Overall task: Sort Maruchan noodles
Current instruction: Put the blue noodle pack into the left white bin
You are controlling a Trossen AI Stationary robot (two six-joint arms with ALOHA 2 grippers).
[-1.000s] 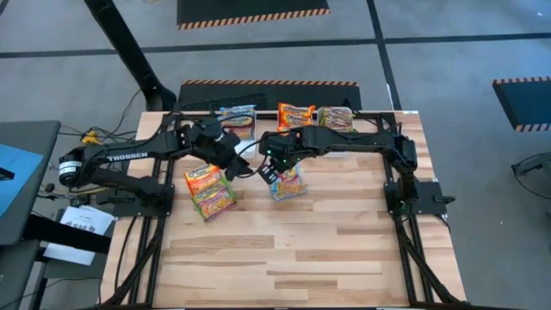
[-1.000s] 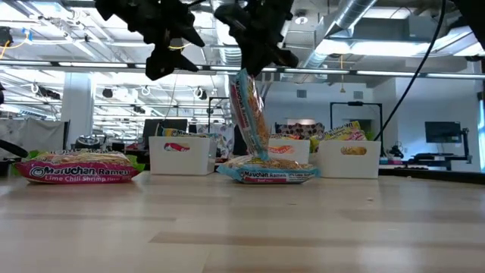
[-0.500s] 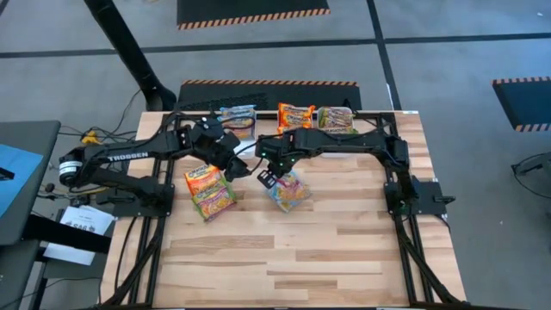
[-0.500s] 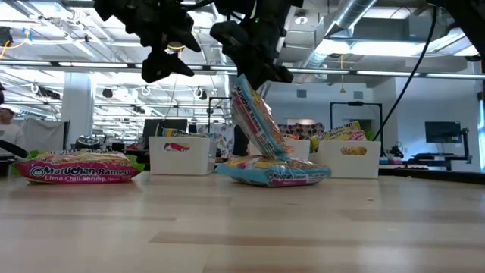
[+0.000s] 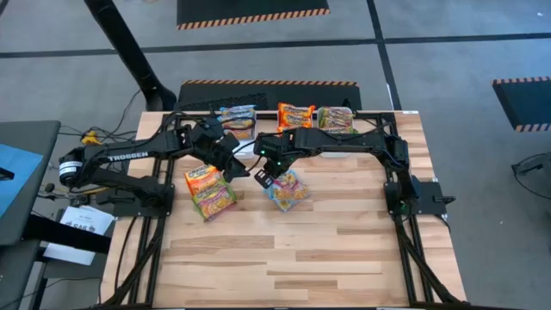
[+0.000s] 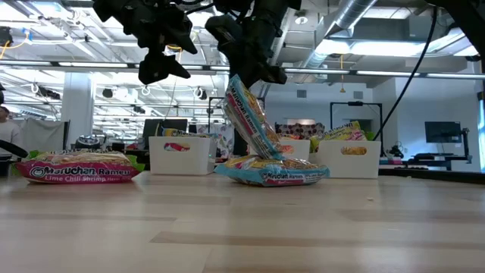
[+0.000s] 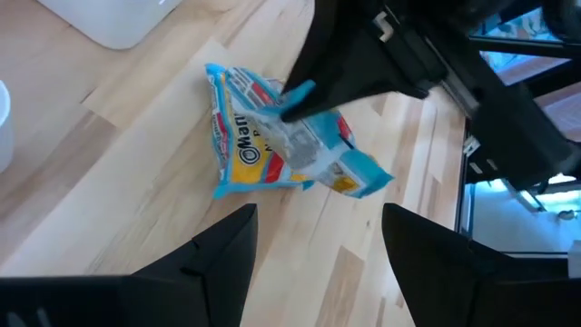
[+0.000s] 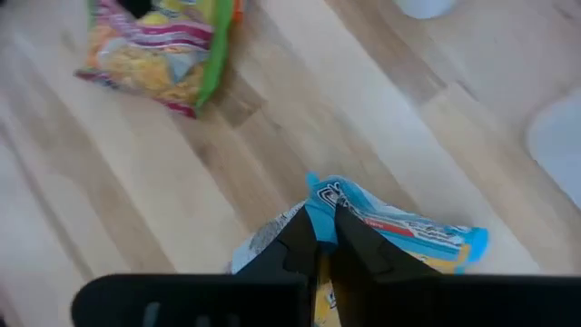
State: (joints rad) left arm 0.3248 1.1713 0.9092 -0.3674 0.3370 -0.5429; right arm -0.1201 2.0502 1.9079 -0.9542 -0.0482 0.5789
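Here, right claw: narrow, pinching the top seam of one blue-edged flat plastic noodle packet, hung just above mid tabletop.

Relation: the pinched packet hangs straight below the right claw, long axis slanting down and away, its lower end touching a second blue-edged flat plastic noodle packet that lies flat on the pale wooden plank tabletop. The right claw is the nearer; the release looks close.

Left claw: wide, empty, hovering just beside the blue pair, between it and the green-edged packet.

Count, outward:
- Blue-edged packets at centre: two.
- Flat plastic noodle packets under the left arm: one green-edged and one orange, apparently overlapping; cannot tell surely.
- White rectangular plastic bins along the far edge: three, each holding packets; the number inside cannot be told.
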